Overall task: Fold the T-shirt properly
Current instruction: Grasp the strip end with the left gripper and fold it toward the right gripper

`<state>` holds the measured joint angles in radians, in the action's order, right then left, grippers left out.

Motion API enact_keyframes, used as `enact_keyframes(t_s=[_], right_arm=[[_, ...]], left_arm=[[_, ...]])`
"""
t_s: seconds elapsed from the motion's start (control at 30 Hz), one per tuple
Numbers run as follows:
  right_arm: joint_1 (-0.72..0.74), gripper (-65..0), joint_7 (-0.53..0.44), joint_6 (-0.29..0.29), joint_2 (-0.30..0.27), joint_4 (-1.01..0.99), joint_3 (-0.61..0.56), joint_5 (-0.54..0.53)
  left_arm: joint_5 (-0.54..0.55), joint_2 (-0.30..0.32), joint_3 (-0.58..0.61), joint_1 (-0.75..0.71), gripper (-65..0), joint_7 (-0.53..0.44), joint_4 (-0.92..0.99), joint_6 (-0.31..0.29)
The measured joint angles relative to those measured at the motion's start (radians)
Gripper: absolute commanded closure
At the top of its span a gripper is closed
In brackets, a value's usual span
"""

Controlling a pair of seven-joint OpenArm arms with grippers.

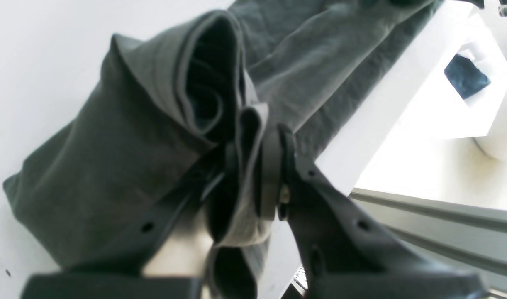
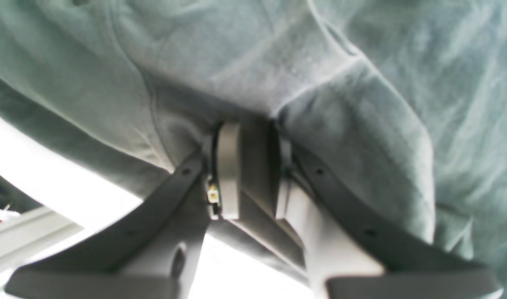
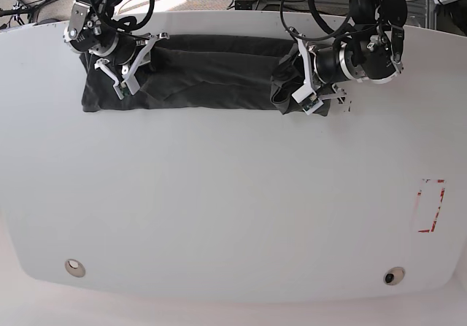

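Lying as a long folded band along the far edge of the white table [image 3: 233,216], the T-shirt [image 3: 197,78] has an arm at each end. The wrist views show the grips: the left gripper [image 1: 253,166] pinches a bunched fold, and the right gripper [image 2: 247,137] is clamped on cloth too.

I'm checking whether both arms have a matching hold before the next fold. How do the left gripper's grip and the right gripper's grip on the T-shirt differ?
The left gripper pinches a bunched, rolled-up end of the T-shirt; the right gripper clamps flatter, smoother cloth. In the base view the left gripper's end is lumped up near the table's far edge, while the right gripper's end lies spread near the same edge. Both are shut on the cloth.
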<state>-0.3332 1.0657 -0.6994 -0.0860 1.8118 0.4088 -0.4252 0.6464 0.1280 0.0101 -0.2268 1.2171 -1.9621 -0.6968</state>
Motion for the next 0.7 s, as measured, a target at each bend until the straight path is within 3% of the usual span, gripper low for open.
enact_keyframes(t_s=[0.27, 0.53, 0.7], right_arm=[[0.005, -10.8, 0.003, 0.0, 0.006, 0.0, -0.003, 0.002], [0.008, -10.8, 0.004, 0.0, 0.008, 0.0, -0.003, 0.003], [0.008, -10.8, 0.004, 0.0, 0.006, 0.0, -0.003, 0.002]], left_arm=[[-0.034, -0.002, 0.026, 0.009, -5.3, -0.003, 0.002, 0.0], [-0.033, -0.006, 0.088, 0.019, -23.7, -0.005, 0.002, 0.0], [-0.032, -0.057, 0.143, 0.05, -32.4, 0.0, 0.0, 0.0]])
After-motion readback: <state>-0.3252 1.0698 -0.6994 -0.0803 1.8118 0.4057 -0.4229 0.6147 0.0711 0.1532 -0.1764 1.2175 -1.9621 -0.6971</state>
